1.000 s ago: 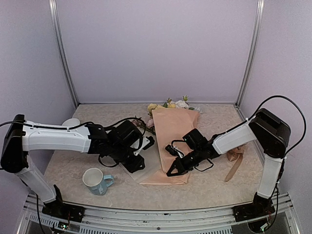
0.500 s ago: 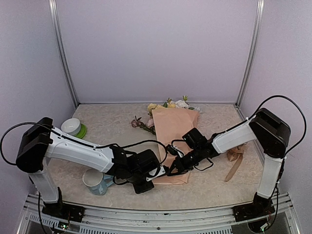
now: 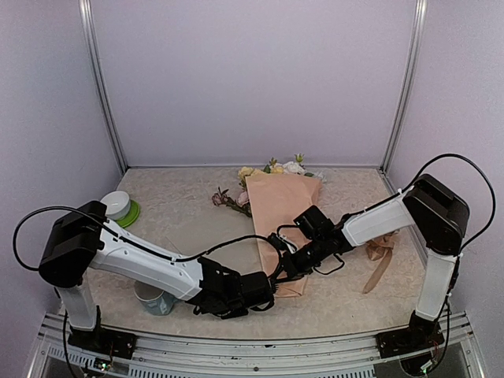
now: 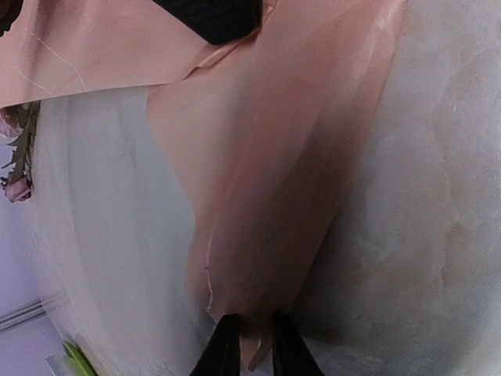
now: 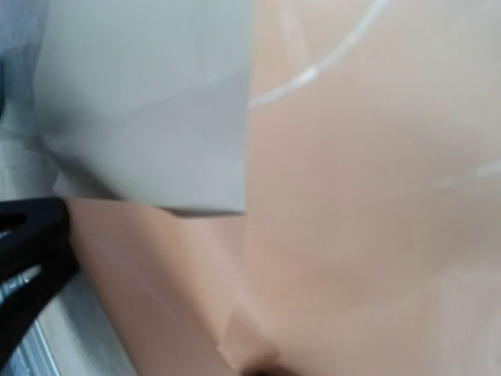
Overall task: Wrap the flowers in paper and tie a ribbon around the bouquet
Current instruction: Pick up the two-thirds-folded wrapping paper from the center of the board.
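The left jaws are set narrowly apart about the near corner of the large peach-pink wrapping paper sheet on the worktop, a firm pinch unconfirmed; the right jaws are closed, pressed onto its fold. Pulled on so slight a hold, that corner could be torn or lost, and the mixed artificial flowers poking out at its far end left unwrapped.

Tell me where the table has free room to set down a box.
Bare table lies at the front, between the paper and the ribbon; also at the back right, behind the right arm. The middle is crowded: the left arm meets it at the paper.
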Controlling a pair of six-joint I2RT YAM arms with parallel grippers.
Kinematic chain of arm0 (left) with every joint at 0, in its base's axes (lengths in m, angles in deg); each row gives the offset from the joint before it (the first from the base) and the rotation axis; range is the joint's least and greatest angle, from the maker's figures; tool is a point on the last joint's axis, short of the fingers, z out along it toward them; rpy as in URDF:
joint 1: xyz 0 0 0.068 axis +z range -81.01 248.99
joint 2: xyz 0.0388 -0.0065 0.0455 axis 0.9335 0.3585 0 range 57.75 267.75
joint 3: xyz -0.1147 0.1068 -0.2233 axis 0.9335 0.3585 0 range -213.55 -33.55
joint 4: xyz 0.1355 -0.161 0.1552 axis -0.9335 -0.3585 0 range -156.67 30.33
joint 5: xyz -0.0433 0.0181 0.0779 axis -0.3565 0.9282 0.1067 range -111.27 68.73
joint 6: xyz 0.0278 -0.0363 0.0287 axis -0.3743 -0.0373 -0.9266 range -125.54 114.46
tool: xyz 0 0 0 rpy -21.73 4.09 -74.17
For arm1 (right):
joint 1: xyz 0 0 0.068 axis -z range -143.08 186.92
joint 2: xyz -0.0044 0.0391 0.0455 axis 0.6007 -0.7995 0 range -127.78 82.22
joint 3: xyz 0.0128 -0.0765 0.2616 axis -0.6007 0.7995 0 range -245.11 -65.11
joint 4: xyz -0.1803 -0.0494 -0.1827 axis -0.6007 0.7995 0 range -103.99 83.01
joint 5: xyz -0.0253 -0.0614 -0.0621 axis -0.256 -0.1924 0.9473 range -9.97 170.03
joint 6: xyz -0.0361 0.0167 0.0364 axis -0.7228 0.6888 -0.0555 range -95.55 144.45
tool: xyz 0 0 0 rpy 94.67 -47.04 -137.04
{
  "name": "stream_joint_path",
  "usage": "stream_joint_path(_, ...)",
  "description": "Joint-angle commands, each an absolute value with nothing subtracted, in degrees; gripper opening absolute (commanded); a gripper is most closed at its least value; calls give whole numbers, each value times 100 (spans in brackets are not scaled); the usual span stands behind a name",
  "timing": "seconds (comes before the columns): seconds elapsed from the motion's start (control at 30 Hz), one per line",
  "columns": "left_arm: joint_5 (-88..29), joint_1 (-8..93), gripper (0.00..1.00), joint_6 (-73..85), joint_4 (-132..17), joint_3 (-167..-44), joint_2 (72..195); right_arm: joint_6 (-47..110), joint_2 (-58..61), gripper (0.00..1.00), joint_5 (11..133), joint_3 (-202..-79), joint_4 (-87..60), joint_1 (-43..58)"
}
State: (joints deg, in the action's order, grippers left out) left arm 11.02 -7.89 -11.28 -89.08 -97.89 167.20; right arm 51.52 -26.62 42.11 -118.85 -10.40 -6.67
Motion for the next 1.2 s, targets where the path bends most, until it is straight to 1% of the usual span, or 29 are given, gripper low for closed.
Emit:
stream_joint_path(0.0, 1974, -828, 12, -1144, -9033, -9760, 16667, 5132, -2803, 0, 4933, -11820, -573, -596)
stream_joint_path(0.2, 2092, -769, 0, -1287, -8612, -9529, 16531, 5151, -2869, 0, 4918, -11858, -573, -597)
stream_joint_path(0.37, 2199, -726, 0, -1368, -8428, -9583, 16515, 5179, -2907, 0, 4909, -11890, -571, -596)
stream_joint_path(0.5, 1454, -553, 0, -1405, -8008, -9559, 16162, 5174, -2957, 0, 4900, -11924, -548, -592)
stream_joint_path(0.57, 761, -384, 0, -1358, -7988, -9558, 15972, 5178, -2960, 0, 4900, -11926, -552, -597)
stream_joint_path(0.6, 302, -306, 7, -1285, -8050, -9597, 15925, 5183, -2958, 0, 4908, -11924, -546, -593)
stream_joint_path(0.67, -366, -197, 33, -1147, -8128, -9645, 15801, 5178, -2945, 0, 4909, -11920, -546, -596)
stream_joint_path(0.7, -662, -154, 41, -1086, -8106, -9627, 15702, 5175, -2949, 0, 4909, -11927, -539, -591)
stream_joint_path(0.73, -853, -71, 44, -1027, -8054, -9611, 15587, 5171, -2947, 0, 4911, -11923, -536, -596)
stream_joint_path(0.83, -1453, 507, 45, -629, -7808, -9584, 15152, 5161, -2950, 0, 4901, -11931, -533, -597)
stream_joint_path(0.93, -1904, 1378, 49, 7, -7626, -9589, 14769, 5147, -2948, 0, 4905, -11930, -523, -595)
stream_joint_path(1.03, -2424, 2388, 54, 605, -7426, -9440, 14455, 5136, -2935, 0, 4909, -11926, -528, -596)
stream_joint_path(1.17, -2476, 3573, 62, 940, -7567, -9089, 14169, 5151, -2919, 0, 4926, -11873, -593, -597)
